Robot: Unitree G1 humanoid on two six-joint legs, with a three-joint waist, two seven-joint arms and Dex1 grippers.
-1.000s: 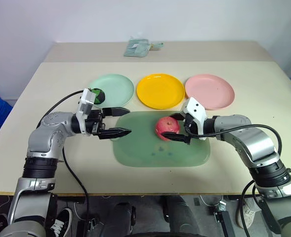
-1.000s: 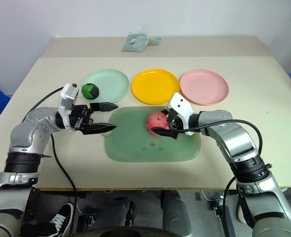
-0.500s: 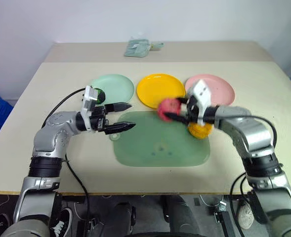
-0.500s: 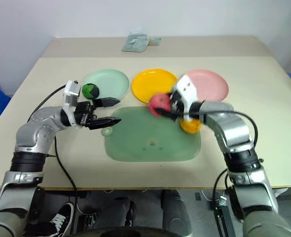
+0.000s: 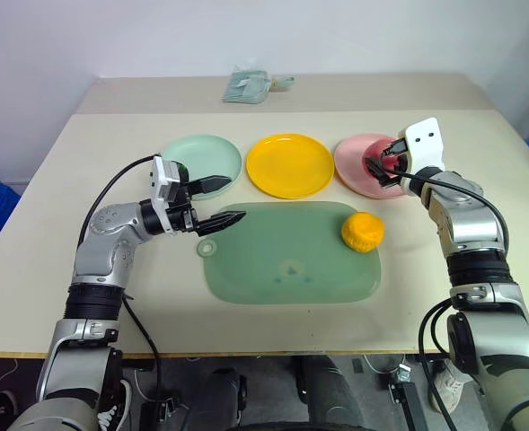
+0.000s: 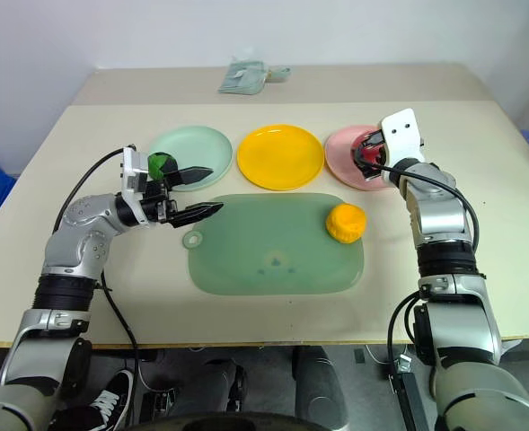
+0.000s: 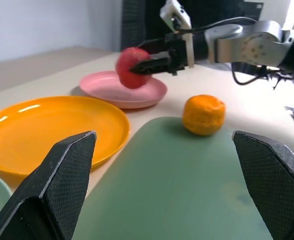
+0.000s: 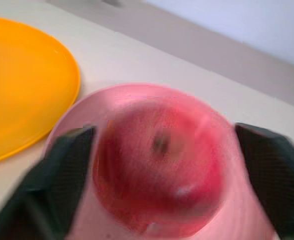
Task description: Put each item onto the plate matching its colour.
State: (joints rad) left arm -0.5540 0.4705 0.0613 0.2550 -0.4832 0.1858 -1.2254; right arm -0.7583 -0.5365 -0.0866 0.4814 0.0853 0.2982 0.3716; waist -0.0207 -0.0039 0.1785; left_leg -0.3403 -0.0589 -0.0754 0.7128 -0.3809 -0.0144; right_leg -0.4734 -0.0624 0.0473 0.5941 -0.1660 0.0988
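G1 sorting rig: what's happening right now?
The right gripper is over the round pink plastic plate with the pink-red apple-like fruit between its open fingers, at the point of release. The left gripper hangs open above the far left corner of the translucent green mat. The dark green fruit with black patches is on the mint green plate. The orange fruit lies on the mat; the yellow plate holds nothing.

Orange fruit on mat (green)
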